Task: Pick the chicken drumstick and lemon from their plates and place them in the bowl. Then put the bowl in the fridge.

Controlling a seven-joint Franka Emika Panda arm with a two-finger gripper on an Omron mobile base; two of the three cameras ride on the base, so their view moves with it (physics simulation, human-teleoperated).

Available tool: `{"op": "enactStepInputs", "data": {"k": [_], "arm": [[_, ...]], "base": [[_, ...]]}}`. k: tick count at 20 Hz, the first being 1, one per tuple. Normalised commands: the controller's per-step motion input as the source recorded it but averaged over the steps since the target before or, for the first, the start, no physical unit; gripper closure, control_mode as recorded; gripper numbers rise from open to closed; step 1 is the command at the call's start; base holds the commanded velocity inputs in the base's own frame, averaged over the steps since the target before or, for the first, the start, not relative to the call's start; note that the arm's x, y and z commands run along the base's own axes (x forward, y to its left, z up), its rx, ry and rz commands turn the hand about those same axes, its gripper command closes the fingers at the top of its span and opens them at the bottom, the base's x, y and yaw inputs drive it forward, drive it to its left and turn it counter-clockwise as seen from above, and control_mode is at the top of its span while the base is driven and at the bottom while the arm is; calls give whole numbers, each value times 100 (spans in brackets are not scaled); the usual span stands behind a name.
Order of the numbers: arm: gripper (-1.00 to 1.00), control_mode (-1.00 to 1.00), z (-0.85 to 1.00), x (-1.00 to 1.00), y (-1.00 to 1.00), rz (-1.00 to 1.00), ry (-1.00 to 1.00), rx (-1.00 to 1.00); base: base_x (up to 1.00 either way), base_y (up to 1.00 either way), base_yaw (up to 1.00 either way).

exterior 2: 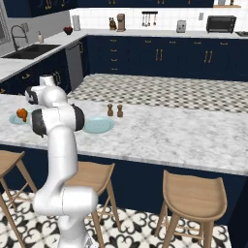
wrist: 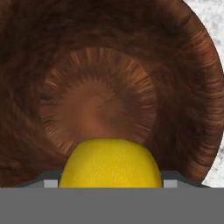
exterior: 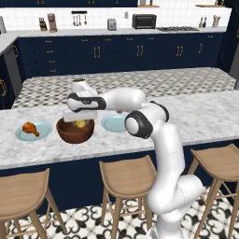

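You have the gripper (exterior: 80, 122) poised just above the bowl (exterior: 74, 132), its jaws closed on the lemon (wrist: 110, 163) — the fruit sits between the fingertips over the bowl's hollow. To the bowl's left, the chicken drumstick (exterior: 30, 128) lies on its plate (exterior: 43, 131); to its right, just beside it, the second plate (exterior: 112, 123) sits bare — all on the marble counter (exterior: 205, 116).

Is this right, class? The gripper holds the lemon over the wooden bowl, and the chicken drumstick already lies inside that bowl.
Not quite. The chicken drumstick is not in the bowl; the left base view shows it on its plate, beside the bowl. The rest stands: the gripper holds the lemon over the bowl, as the hand view shows.
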Motion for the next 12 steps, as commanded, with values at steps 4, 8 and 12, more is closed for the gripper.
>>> {"op": "enactStepInputs", "data": {"k": [4,8,12], "arm": [[-100,-100,-24,-9,-28,0,0,0],[-100,-100,-6,-11,-25,0,-1,0],[-100,-100,0,-10,0,0,-11,0]], "base": [[0,0,0],[0,0,0],[0,0,0]]}}
